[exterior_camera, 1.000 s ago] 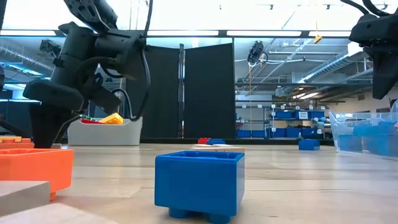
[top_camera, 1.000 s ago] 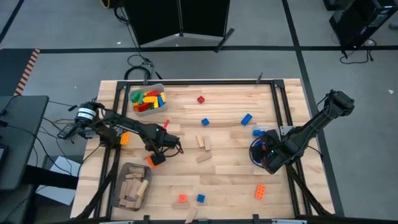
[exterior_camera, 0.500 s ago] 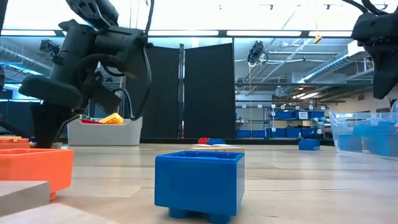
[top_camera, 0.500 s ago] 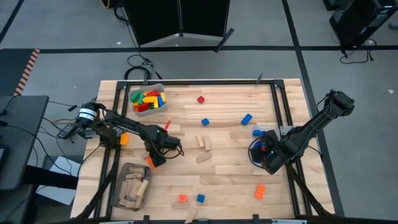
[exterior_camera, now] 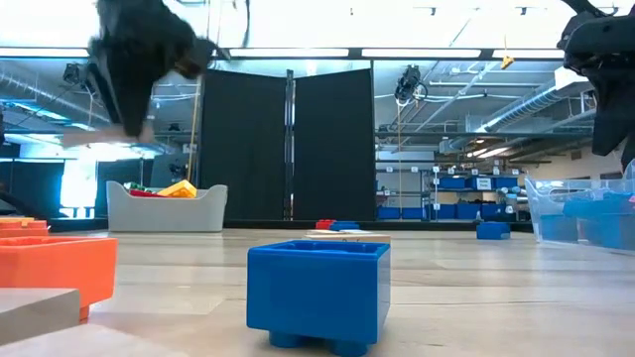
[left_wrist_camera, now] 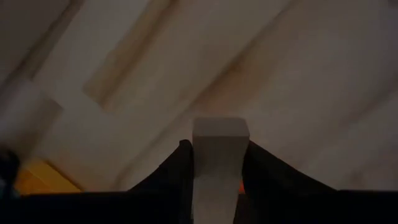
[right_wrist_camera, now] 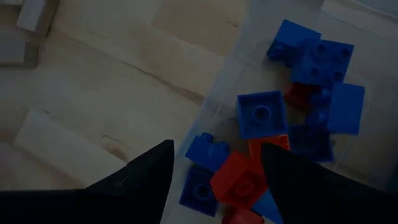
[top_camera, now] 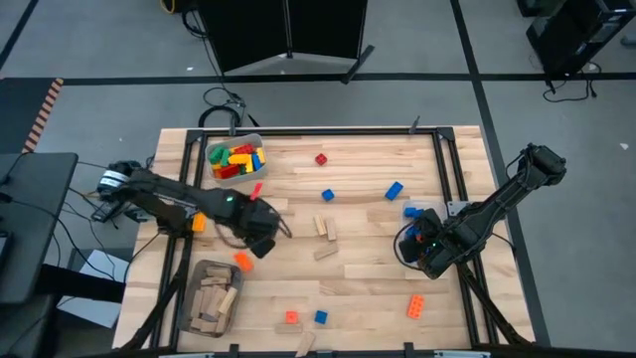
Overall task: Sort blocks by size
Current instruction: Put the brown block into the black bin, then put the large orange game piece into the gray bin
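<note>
My left gripper (top_camera: 266, 232) hangs above the table's left middle, pointing down, shut on a pale wooden block (left_wrist_camera: 221, 134). An orange brick (top_camera: 241, 261) lies on the table just below it. My right gripper (right_wrist_camera: 214, 180) stands open over the clear bin (top_camera: 405, 239) at the right, which holds blue and red bricks (right_wrist_camera: 261, 115); nothing is between its fingers. In the low view the left arm (exterior_camera: 139, 50) shows blurred at the upper left. My left gripper pinches the wooden block between its two fingers, one on each of two opposite sides (left_wrist_camera: 200, 163). The fingers point down at the table. The block's free end (left_wrist_camera: 221, 127) sticks out past the fingertips, lifted clear of the table.
A grey bin of coloured bricks (top_camera: 236, 159) stands at the far left, a grey bin of wooden pieces (top_camera: 211, 296) at the near left. Loose bricks (top_camera: 328, 195) (top_camera: 395, 189) (top_camera: 415, 305) and wooden pieces (top_camera: 323, 227) lie scattered over the table's middle. A blue brick (exterior_camera: 317, 293) sits near the front edge.
My left gripper has shut on the wooden block lying at the table's left middle and then risen quickly, rolling its wrist. The block has come up clear of the table. The orange brick has stayed where it lay.
</note>
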You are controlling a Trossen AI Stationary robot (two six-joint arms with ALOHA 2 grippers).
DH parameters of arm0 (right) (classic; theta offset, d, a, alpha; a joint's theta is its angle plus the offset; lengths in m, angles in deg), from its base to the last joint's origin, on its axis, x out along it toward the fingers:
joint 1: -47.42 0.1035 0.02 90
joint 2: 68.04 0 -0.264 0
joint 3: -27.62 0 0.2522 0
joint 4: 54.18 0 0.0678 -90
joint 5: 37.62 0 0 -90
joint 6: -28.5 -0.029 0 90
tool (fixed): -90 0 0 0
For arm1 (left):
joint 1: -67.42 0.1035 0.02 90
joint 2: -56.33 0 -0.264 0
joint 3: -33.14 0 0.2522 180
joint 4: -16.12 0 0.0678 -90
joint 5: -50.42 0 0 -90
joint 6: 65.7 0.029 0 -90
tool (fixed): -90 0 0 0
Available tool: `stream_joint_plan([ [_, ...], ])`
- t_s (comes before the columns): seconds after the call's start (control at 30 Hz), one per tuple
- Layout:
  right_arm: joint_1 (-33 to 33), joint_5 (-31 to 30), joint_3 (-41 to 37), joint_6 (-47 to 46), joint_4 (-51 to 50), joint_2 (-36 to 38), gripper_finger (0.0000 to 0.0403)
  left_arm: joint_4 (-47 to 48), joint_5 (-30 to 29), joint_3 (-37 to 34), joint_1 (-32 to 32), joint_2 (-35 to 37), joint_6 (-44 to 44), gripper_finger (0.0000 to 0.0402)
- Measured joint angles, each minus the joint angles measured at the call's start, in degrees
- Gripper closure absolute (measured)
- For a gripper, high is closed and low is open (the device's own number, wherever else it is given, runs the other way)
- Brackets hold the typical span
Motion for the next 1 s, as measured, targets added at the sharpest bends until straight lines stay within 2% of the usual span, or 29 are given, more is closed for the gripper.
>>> stream_joint_plan([
  [0.17, -0.12, -0.02, 0.0, 3.33, 0.14, 0.0, 0.0147, 4.46, -0.14, 2.62, -8.3, 3.12, -14.72, 0.0284],
  [0.3, -0.61, -0.35, 0.0, 5.76, 0.25, 0.0, 0.0148, 4.75, 2.2, 2.71, -15.87, 3.9, -26.68, 0.0284],
  [0.5, -1.71, -1.29, 0.0, 11.04, 1.74, 0.0, 0.0152, 3.7, 5.08, 2.68, -23.79, 3.04, -38.57, 0.0284],
  [0.73, -2.8, -1.29, 0.0, 16.39, 5.93, 0.0, 0.0151, 2.73, 5.14, 2.68, -26.59, 3.01, -41.68, 0.0273],
  [1.0, -2.93, -1.29, 0.0, 17.4, 7.98, 0.0, 0.0156, 5.2, 5.23, 2.68, -26.84, 3.03, -41.78, 0.0209],
])
